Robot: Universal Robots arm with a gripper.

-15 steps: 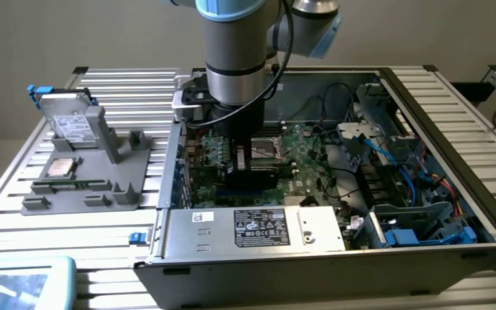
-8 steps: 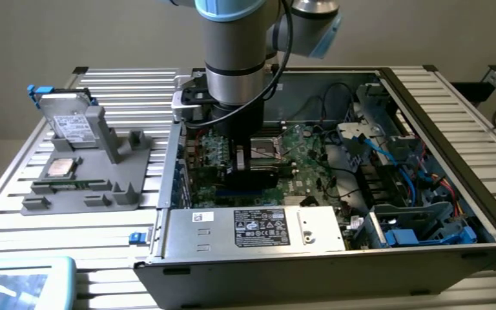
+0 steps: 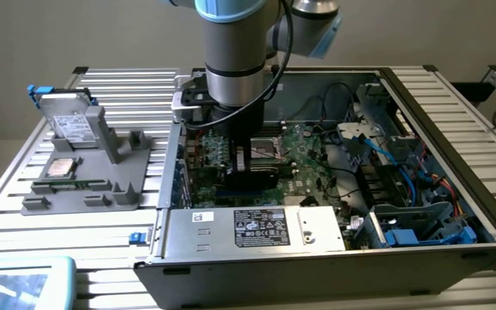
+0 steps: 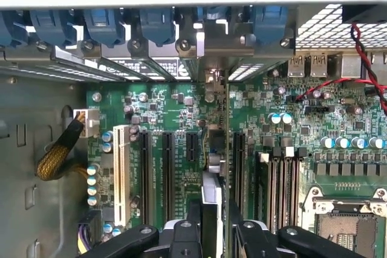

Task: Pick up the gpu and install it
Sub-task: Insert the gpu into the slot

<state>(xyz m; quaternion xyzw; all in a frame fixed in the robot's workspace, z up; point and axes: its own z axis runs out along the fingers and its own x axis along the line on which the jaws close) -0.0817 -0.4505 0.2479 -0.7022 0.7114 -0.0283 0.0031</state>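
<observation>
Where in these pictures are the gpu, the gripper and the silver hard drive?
gpu [image 4: 211, 193]: wrist view, on its edge facing the camera.
gripper [image 4: 214, 231]: wrist view, midway between its fingertips.
hard drive [image 3: 65, 121]: exterior view, on its labelled face.

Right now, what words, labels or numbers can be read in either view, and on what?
None can be read.
Black label on the metal box: print too small.
White sticker beside it: too small.
Hard drive label: blurred.
Motherboard markings: too small.
</observation>
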